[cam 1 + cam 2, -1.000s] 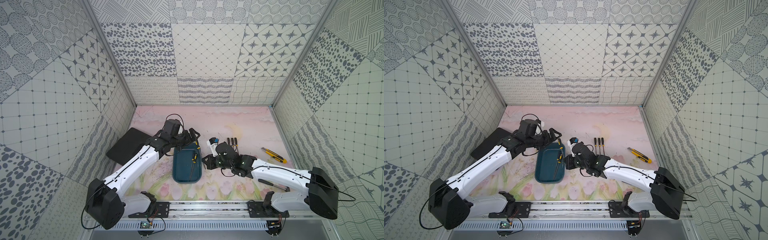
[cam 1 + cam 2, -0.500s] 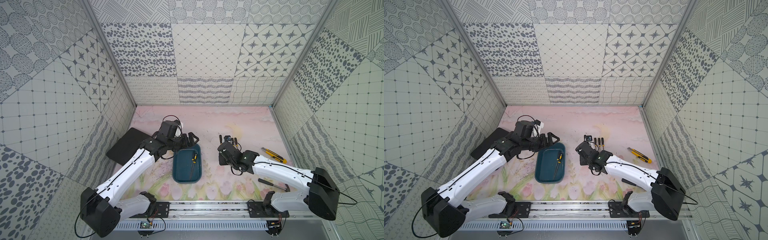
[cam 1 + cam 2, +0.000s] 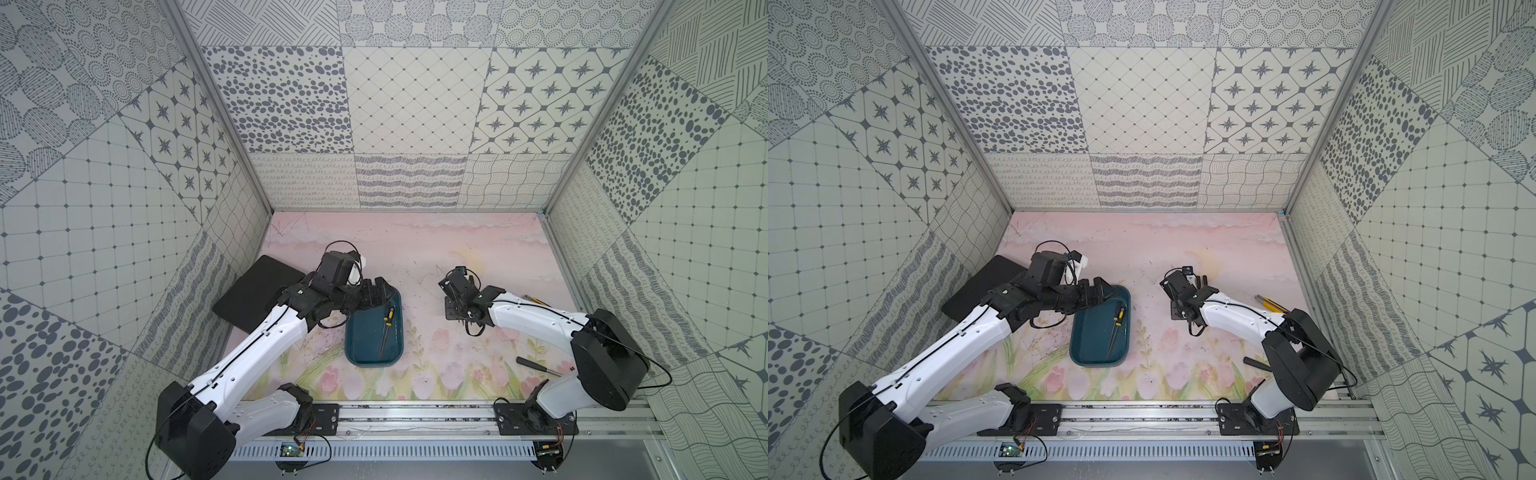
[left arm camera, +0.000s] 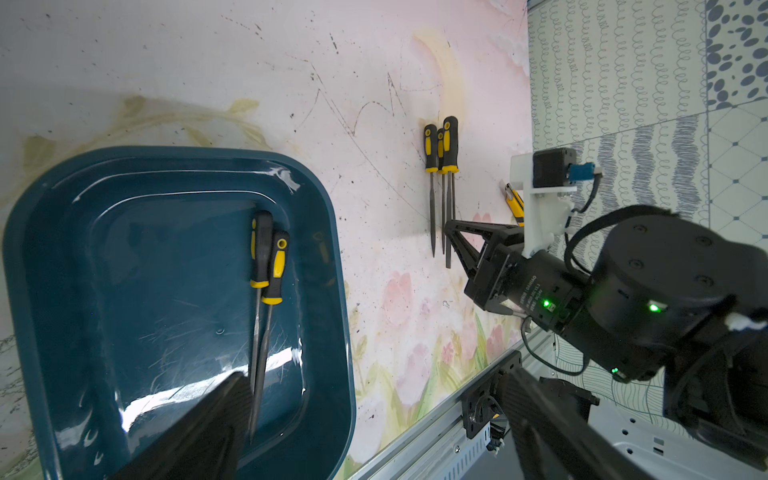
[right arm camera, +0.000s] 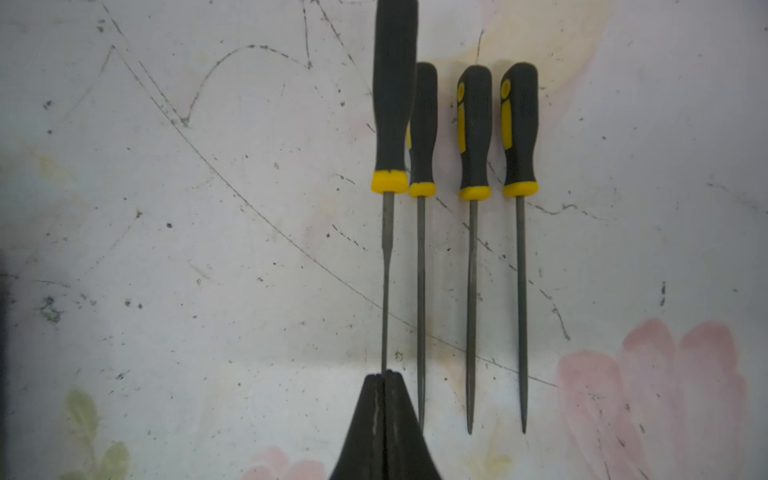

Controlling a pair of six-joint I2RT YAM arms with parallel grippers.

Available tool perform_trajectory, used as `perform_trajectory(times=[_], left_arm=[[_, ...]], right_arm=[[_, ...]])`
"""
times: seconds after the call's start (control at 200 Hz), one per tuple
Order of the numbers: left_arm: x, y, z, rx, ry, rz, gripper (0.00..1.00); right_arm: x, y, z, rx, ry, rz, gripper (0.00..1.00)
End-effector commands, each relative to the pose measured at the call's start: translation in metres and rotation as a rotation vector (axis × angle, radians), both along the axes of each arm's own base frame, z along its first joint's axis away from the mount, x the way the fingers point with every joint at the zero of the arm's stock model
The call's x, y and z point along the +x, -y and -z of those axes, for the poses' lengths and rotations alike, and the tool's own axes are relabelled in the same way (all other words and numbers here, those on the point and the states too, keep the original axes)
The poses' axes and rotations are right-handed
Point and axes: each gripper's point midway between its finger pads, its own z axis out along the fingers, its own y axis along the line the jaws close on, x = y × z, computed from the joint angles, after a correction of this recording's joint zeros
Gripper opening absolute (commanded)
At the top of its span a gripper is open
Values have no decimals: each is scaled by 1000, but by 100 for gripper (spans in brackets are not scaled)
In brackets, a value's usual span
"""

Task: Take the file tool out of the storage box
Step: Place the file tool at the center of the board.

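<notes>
With the left gripper (image 3: 1100,291) spread, the right gripper (image 5: 384,409), pinching a black-and-yellow-handled steel file (image 5: 392,124), would best lower it flat beside three laid-out files (image 5: 473,145).

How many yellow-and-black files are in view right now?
6. Two files in the storage box; three side by side on the mat; one file pinched by the middle of its shaft in the right gripper beside them.

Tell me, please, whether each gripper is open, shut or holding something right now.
Left gripper: open, holding nothing.
Right gripper: shut on a file, about the middle of its shaft.
</notes>
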Motion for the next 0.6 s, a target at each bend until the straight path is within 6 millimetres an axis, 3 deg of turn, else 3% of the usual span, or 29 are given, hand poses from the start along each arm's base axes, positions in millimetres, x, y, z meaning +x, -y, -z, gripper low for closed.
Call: perform_trajectory(times=[0.0, 0.265, 0.595], left_arm=[[-3, 0, 8, 3, -12, 11, 99], [-5, -2, 14, 18, -22, -1, 99], [-7, -5, 19, 38, -30, -6, 99]], right_arm=[[17, -14, -7, 41, 29, -46, 0], [22, -21, 6, 36, -1, -67, 0], [21, -11, 22, 4, -28, -20, 0]])
